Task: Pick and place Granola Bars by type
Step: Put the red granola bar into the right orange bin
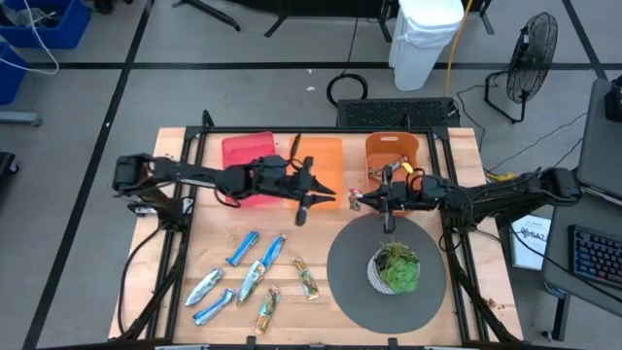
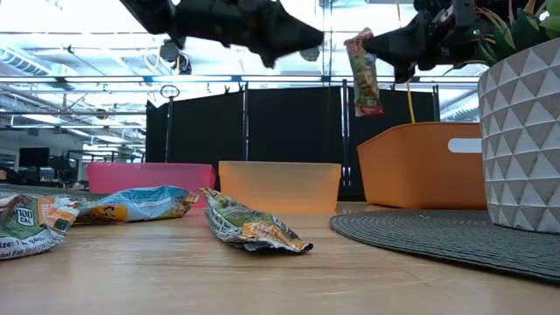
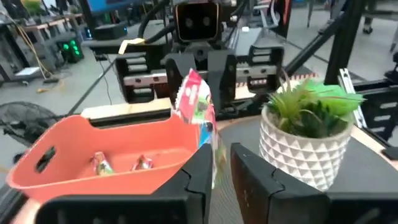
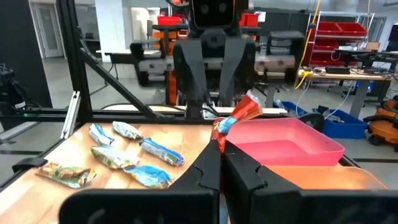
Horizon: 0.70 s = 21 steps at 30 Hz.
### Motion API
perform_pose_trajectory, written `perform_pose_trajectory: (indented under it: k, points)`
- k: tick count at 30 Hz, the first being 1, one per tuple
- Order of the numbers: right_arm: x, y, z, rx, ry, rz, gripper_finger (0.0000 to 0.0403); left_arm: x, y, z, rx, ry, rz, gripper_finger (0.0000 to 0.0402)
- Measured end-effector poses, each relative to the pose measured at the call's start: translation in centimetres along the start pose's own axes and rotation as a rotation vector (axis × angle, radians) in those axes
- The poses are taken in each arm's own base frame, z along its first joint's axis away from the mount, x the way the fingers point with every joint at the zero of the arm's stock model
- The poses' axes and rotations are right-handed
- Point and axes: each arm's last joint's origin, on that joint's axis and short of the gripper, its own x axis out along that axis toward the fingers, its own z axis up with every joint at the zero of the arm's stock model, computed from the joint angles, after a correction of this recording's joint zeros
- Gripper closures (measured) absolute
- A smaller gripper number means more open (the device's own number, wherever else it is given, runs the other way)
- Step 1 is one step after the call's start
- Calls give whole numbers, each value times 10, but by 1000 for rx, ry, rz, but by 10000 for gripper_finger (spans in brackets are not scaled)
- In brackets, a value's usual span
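Right pincer (image 1: 356, 201), centre frame, grasps a red-green granola bar (image 2: 363, 74) above the tabletop (image 1: 466, 292); left pincer (image 1: 309, 206) looks slightly open, empty.

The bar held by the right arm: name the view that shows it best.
Low view: the held bar hangs full-length, clear of the orange bin. The left wrist view shows its face; the right wrist view only its pinched end; the high view shows a speck.
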Motion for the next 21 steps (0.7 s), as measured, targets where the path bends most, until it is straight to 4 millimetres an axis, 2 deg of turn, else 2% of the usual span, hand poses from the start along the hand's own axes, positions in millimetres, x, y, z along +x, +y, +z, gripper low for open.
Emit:
perform_pose_trajectory:
  k: [3,6,10,15,21]
  points:
    - [-8,0,-1,0,1,0,403,-20,-4,2,2,35,-4,331]
    - [-17,0,-2,0,-15,-1,403,-41,-9,-9,0,38,-4,330]
    - [-28,0,-5,9,17,-6,403,-71,-18,-30,-15,-48,32,330]
    - [-38,-1,2,7,-6,-25,403,-111,-28,-61,-51,-184,103,330]
    - [-53,-1,12,-20,-51,-31,403,-146,-37,-92,-138,-240,182,330]
